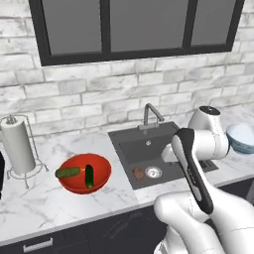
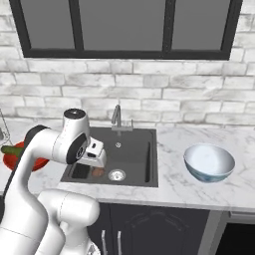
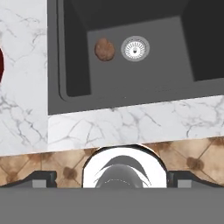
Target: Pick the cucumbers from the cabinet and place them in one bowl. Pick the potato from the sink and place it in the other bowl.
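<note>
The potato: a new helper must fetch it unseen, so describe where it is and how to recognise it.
Find the dark grey sink set in the marble counter under the window. On its floor, the potato lies beside the round silver drain: a small brown lump, dull where the drain is shiny.

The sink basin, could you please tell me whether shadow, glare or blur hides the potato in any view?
Left base view: small brown potato evenly lit in the dark grey sink, slightly soft. Right base view: the potato dim, just below the white arm. Hand view: it is sharp, no glare.
</note>
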{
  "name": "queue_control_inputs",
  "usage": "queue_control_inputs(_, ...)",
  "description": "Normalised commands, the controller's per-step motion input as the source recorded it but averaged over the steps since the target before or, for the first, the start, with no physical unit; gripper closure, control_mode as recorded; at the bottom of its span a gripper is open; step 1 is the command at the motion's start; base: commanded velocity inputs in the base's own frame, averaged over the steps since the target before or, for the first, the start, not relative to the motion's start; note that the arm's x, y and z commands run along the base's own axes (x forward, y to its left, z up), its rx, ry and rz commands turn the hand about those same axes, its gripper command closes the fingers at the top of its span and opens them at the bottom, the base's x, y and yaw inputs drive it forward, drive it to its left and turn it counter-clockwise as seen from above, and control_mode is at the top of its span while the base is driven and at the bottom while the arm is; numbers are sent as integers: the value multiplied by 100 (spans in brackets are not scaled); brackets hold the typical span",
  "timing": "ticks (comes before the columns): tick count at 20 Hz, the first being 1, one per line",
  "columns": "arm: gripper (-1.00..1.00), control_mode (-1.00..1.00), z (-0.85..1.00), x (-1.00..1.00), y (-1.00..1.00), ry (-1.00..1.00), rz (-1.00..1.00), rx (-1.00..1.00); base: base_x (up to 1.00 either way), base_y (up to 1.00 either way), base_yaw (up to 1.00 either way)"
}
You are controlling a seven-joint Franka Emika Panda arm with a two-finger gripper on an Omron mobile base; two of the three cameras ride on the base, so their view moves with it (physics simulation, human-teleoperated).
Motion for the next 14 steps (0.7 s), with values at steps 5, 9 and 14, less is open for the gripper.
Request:
queue_control_inputs(5, -100, 100, 0, 0, 0, 0, 0, 0, 75, -5, -1)
queue_control_inputs(9, -100, 100, 0, 0, 0, 0, 0, 0, 5, -6, 0)
queue_control_inputs(14, -100, 100, 0, 0, 0, 0, 0, 0, 0, 0, 0)
